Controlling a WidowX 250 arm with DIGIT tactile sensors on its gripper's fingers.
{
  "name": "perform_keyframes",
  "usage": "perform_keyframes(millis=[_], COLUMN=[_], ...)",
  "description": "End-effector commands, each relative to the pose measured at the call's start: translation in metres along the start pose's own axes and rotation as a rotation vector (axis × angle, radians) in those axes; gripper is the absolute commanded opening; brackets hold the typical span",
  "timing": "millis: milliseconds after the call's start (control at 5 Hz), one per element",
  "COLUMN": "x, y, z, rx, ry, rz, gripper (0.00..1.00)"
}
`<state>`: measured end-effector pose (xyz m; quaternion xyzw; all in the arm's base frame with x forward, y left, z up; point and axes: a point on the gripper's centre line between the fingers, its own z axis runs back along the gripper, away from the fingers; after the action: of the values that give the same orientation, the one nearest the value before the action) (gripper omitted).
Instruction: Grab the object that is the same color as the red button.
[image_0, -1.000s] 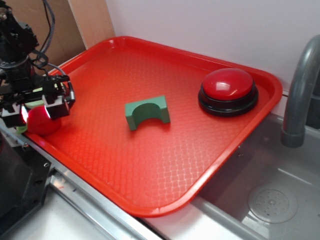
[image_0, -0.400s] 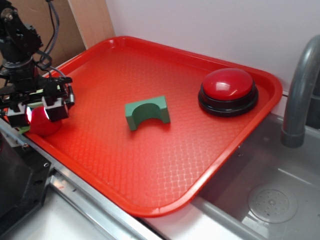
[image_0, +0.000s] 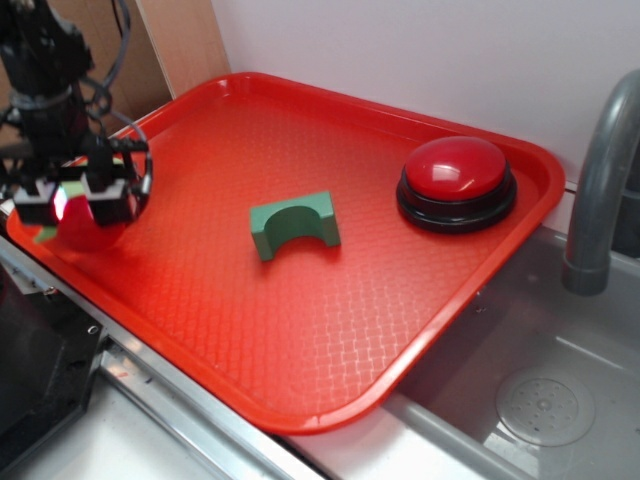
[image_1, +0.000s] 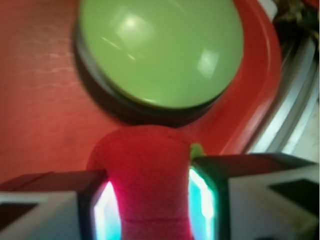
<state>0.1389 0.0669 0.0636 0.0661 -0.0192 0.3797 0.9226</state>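
Gripping the red plush strawberry (image_1: 147, 180) between closed pads, the end effector (image_0: 78, 195) is held above the red tray (image_0: 330, 330), matching the red button (image_0: 457, 182).

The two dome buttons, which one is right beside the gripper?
The pale green button, filling the wrist view just beyond the gripper and its red plush. The red button sits at the tray's far corner.

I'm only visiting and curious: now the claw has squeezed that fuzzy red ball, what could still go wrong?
The claw pinches the soft red ball into a narrow waist, so it might slip out. It also hangs right beside the green button near the tray's rim, so a dropped ball could bounce off the tray.
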Motion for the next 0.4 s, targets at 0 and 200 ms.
perform_keyframes(millis=[0, 200], x=[0.013, 0.012], y=[-0.029, -0.06], z=[0.074, 0.107], rx=[-0.108, -0.138], ry=[-0.04, -0.047], rz=[-0.385, -0.573], gripper=[0.0, 0.0])
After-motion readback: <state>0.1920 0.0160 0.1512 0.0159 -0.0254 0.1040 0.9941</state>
